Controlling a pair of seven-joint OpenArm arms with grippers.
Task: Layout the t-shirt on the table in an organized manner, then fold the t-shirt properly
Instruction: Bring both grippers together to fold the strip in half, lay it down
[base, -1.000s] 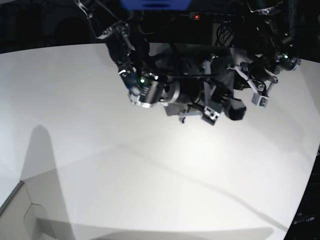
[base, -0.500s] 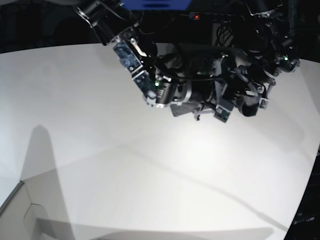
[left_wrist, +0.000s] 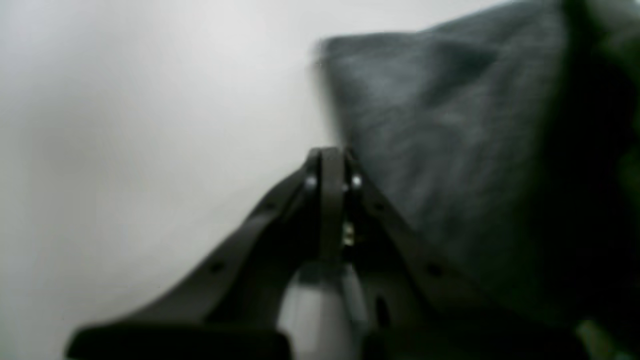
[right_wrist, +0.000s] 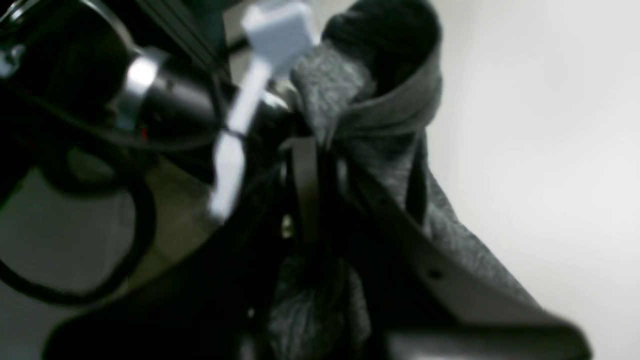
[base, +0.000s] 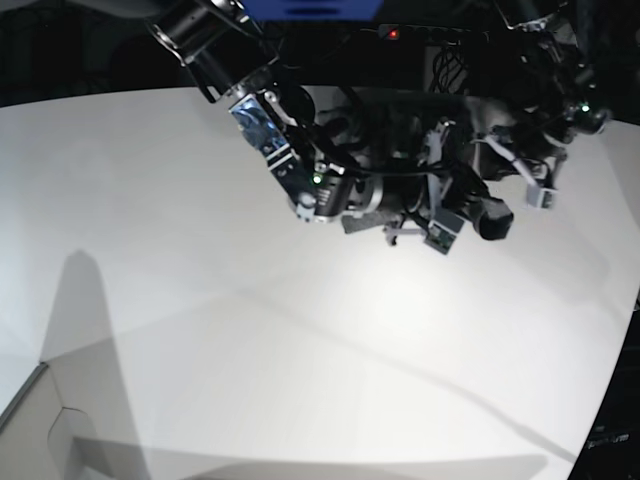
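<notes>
Charcoal jersey, thin and heathered: the t-shirt (right_wrist: 395, 165) is soft, light and limp, so it will sag from any single hold and carry no shape of its own. It will not break, but loose folds can slide out of a shallow pinch. Best hold, in my judgement: a hem, shoulder seam or sleeve edge, where doubled cloth gives the pads more to bite.

Location of the shirt: bunched at the far side of the table (base: 200, 330), between my two arms, apparently gathered up rather than spread flat.

Right gripper (right_wrist: 307, 145): jaws pressed nearly together. Grey fabric drapes over and beside the right-hand finger, with a rolled fold just beyond the tips. The frame is blurred; cloth appears caught between the jaws, though I cannot confirm how deep the bite is.

Left gripper (left_wrist: 330, 165): jaws fully together, nothing visible between them. The shirt (left_wrist: 450, 140) lies just to the right of the tips and ahead of them; bare white tabletop lies to the left.

Arm pose, base view: right arm (base: 270, 130) reaches in and down toward the bundle; left arm (base: 540, 130) bends in from the opposite side, both wrists close together over it.
</notes>
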